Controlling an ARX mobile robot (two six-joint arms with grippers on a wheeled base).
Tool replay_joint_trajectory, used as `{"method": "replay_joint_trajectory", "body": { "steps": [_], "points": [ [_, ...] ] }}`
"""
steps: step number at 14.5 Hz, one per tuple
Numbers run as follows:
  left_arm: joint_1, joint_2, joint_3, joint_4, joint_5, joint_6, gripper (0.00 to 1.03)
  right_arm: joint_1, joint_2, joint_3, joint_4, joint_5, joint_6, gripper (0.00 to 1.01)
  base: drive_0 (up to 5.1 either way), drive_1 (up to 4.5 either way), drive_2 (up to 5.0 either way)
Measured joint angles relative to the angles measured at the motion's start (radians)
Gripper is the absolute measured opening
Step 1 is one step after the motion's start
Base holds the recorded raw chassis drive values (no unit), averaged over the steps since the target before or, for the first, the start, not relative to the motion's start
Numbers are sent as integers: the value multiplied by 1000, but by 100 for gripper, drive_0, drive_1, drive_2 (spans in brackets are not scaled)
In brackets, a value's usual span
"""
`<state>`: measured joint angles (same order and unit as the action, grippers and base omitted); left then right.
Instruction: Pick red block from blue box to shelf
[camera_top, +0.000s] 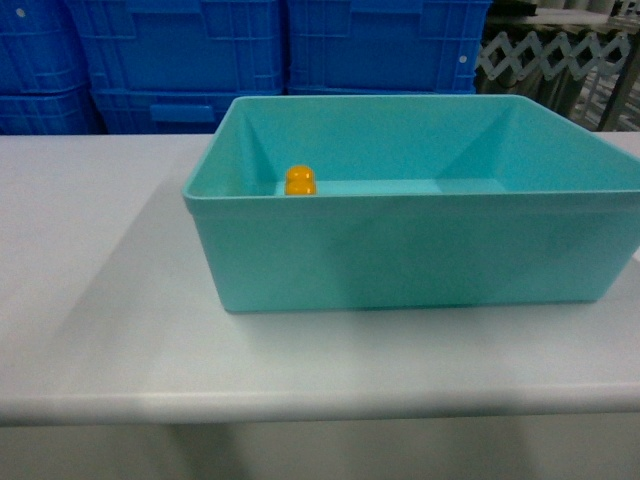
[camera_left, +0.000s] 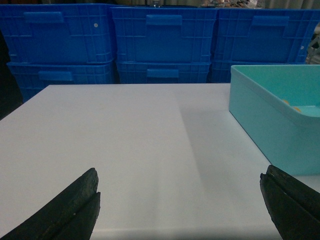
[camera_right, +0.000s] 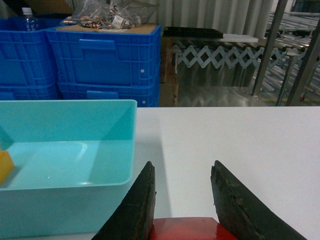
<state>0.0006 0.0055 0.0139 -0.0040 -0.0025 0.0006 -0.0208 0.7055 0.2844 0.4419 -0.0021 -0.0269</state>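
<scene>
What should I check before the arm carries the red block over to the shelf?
1. Red block between the right pincer fingers: ok.
2. Block out of the blue box: ok, the pincer is beside it, over the table.
3. Left pincer open and empty: ok.
4. Orange piece lying in the box: ok.
5. Free spot on the shelf: cannot tell.

A warehouse floor: stacked blue ribbed crates (camera_left: 162, 45), expandable roller conveyor (camera_right: 225, 55), steel racking (camera_right: 295, 50).
</scene>
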Motion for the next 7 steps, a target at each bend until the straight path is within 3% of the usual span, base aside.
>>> {"method": "replay_joint_trajectory", "body": {
  "steps": [7],
  "points": [
    [-2,0,0,0,2,0,98,-1,0,0,0,0,0,28,-163,-163,-163]
  ]
}}
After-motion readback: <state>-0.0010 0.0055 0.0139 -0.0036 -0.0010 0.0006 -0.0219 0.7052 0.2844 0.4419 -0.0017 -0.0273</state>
